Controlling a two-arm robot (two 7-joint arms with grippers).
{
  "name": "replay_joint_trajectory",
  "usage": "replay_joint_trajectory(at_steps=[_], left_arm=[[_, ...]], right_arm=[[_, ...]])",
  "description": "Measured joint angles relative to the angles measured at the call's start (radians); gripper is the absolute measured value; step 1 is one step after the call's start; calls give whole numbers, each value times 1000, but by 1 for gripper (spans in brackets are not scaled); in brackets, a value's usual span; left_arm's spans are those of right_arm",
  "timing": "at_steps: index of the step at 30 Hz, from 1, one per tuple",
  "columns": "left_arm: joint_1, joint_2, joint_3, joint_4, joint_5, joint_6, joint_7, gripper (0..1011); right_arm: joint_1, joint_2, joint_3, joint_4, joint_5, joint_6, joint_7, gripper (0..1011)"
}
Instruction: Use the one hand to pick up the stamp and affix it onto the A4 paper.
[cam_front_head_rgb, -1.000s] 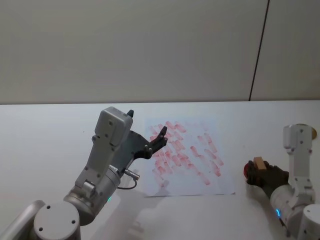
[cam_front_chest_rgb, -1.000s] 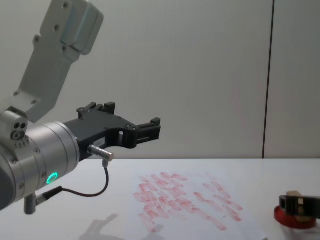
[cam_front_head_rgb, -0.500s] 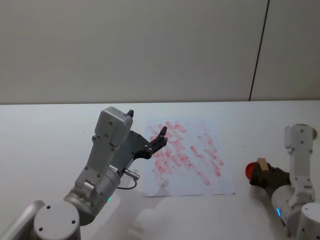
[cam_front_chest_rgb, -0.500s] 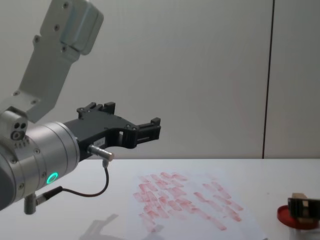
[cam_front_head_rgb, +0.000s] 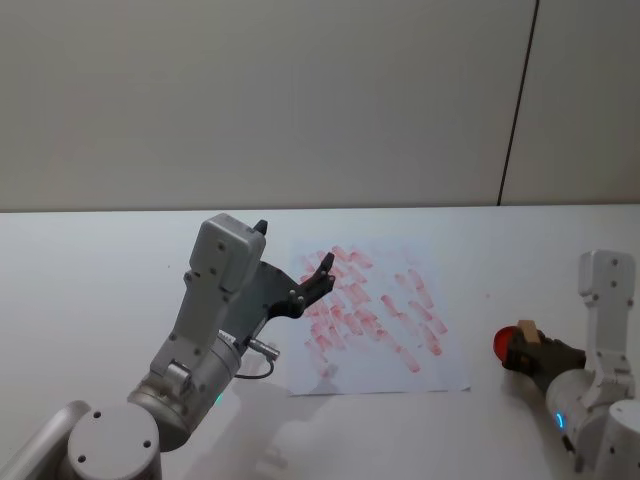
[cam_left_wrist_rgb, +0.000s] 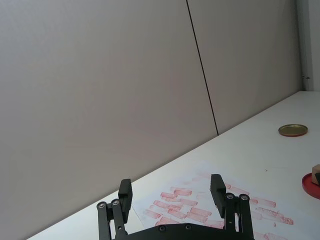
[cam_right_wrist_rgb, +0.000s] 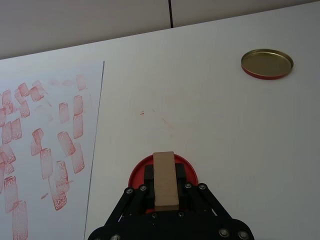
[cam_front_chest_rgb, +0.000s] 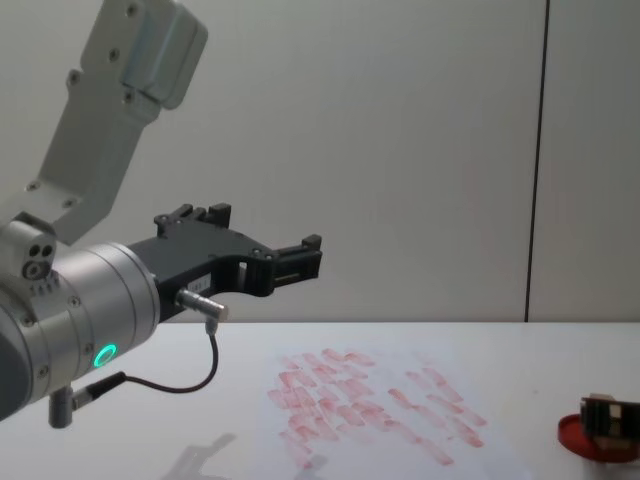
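Right end effector (cam_right_wrist_rgb: 165, 176) pinches the stamp (cam_right_wrist_rgb: 165, 181), fingers pressed on its two long sides, block upright over the red ink dish (cam_right_wrist_rgb: 136, 176). The dish sits on the bench (cam_front_head_rgb: 100, 260) to the right of the A4 paper (cam_front_head_rgb: 380, 310), near its edge but not on it.

Change over the last second: in the head view, the right end effector and stamp have slid a bit right and back toward the robot, so more of the dish's red shows on the paper side. In the chest view the stamp sits lower, down at dish level. Can't tell if the stamp face touches the ink.

Left end effector (cam_left_wrist_rgb: 171, 192) is spread and empty, raised over the paper's left part, and hasn't moved. It looks parked.

Gold lid (cam_right_wrist_rgb: 267, 63) lies well apart, farther back on the bench.

Judgement: the pickup is done and this looks like the inking dab. The stamp is moving no closer to the paper, so affixing is not yet started. Next it needs a lift clear of the dish, then a carry left to the sheet.
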Motion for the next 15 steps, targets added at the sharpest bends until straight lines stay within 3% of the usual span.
replay_joint_trajectory(at_steps=[8, 15], left_arm=[[0, 0, 0, 0, 0, 0, 0, 993], [0, 0, 0, 0, 0, 0, 0, 993]], right_arm=[[4, -2, 7, 7, 6, -3, 11, 220], [2, -3, 3, -17, -22, -23, 32, 220]])
